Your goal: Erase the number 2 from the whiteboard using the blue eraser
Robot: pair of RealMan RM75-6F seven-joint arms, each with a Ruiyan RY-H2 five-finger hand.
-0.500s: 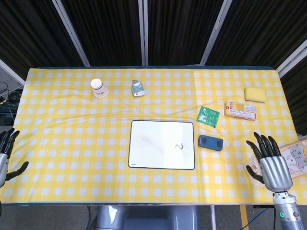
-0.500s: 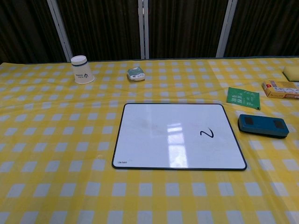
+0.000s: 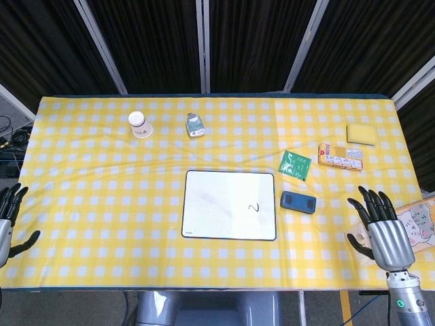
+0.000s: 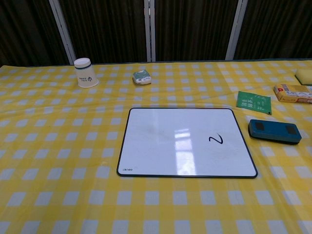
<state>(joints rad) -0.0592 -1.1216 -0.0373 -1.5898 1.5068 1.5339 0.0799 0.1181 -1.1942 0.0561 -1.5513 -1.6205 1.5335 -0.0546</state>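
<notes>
A whiteboard point(image 3: 230, 205) point(image 4: 185, 142) lies flat mid-table with a black number 2 point(image 3: 254, 207) point(image 4: 216, 139) written near its right side. The blue eraser point(image 3: 298, 202) point(image 4: 274, 131) lies on the cloth just right of the board, touched by nothing. My right hand point(image 3: 382, 229) hovers at the table's front right corner, fingers spread and empty, well right of the eraser. My left hand point(image 3: 9, 219) sits at the front left edge, fingers apart, holding nothing. Neither hand shows in the chest view.
A paper cup point(image 3: 140, 125) point(image 4: 86, 72) and a small packet point(image 3: 196, 125) point(image 4: 142, 76) stand at the back. A green sachet point(image 3: 296, 164) point(image 4: 253, 102), a yellow box point(image 3: 340, 156) point(image 4: 293, 92) and a yellow sponge point(image 3: 361, 133) lie at the right.
My right hand has barely moved; the left hand has stayed in place. Nothing on the table has moved.
</notes>
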